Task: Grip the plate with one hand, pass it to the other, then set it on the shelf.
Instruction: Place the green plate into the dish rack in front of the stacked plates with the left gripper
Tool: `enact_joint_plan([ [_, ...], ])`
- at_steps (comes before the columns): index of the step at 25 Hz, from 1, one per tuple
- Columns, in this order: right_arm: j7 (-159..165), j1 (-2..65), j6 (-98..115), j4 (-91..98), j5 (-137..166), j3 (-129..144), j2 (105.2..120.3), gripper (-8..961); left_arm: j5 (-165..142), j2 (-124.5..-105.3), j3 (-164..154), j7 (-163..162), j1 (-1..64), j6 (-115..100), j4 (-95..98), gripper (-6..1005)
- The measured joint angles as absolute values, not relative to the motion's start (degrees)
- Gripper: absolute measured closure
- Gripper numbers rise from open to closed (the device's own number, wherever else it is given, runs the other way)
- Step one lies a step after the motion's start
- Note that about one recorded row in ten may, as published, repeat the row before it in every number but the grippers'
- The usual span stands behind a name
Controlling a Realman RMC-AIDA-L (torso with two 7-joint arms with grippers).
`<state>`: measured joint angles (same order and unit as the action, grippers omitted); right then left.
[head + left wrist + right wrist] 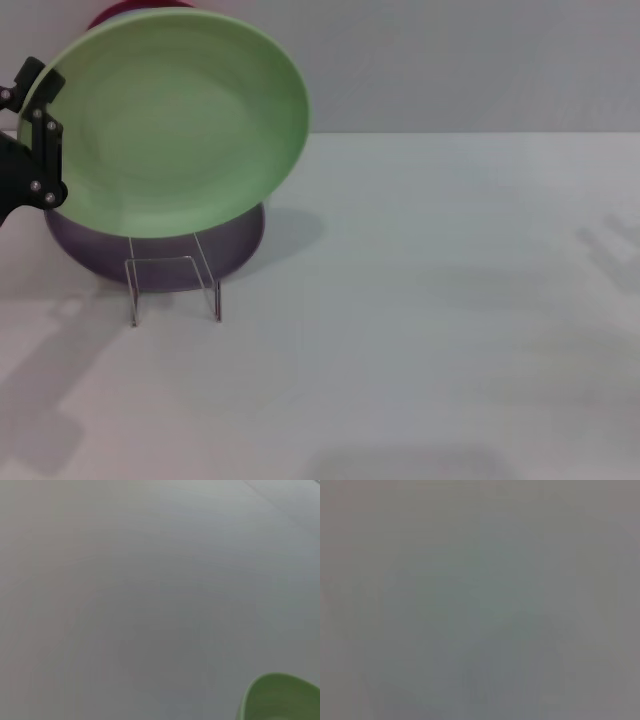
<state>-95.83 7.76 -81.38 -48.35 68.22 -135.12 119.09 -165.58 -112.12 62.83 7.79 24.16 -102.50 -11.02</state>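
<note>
left gripper (pixel 42 130) clamping plate (pixel 175 120) rim, holding it tilted above shelf (pixel 175 285) | handover apparently done | seating remaining | right gripper unseen

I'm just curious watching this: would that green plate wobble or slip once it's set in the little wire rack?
Probably stiff: the plate keeps its shape held by one edge in the left gripper. Likely light. It may tip, since the rack looks far narrower.
</note>
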Motion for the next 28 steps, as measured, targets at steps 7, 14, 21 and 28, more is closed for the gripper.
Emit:
enact_joint_plan([
  [7,-95.9,8.1,-83.6,-48.3,68.6,-135.2,119.09,359,-165.6,-110.91,61.9,10.7,26.6,-102.0,-8.8,941],
  [14,-97.2,8.1,-86.0,-48.2,68.6,-135.2,119.09,356,-165.6,-110.5,61.9,12.2,28.0,-101.6,-5.0,940],
  [21,-99.0,8.4,-88.3,-48.2,68.6,-135.2,119.09,354,-165.6,-109.72,61.6,12.3,27.7,-101.2,-3.4,940],
  [28,-99.4,8.4,-89.4,-48.2,68.6,-135.2,119.17,351,-165.6,-109.76,60.5,12.7,27.9,-100.7,-2.3,943],
])
